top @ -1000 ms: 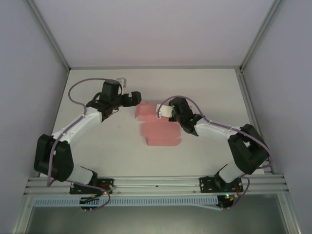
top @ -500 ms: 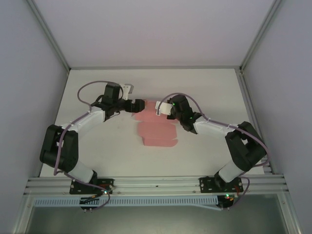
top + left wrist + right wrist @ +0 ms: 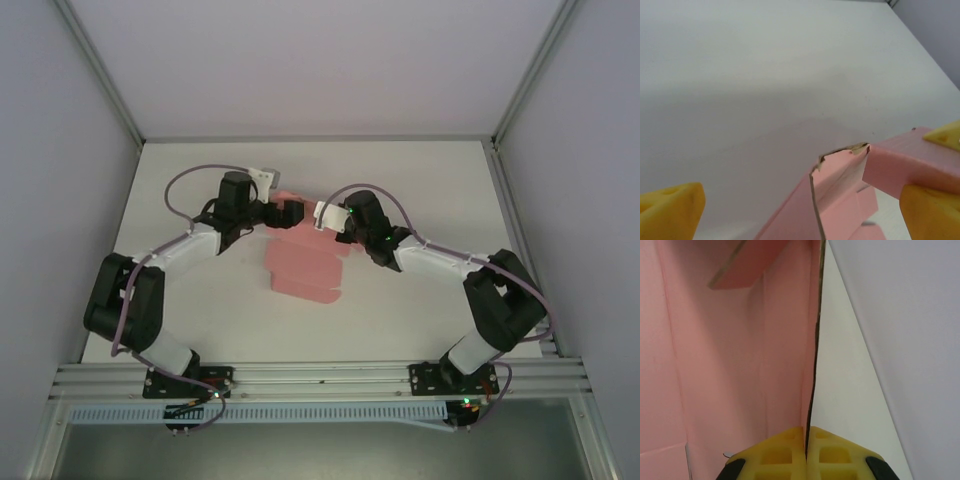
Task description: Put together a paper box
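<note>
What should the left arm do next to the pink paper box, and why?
Probably close the left end effector gently on the raised flap. Its jaws stand wide open with that flap against one yellow pad. The right end effector is pinched shut on a wall of the paper box, which should steady it for a fold.

You see a white table (image 3: 430, 175). Near the table's middle lies one thing, the pink paper box (image 3: 305, 272), a partly folded cutout with its far flaps raised.
</note>
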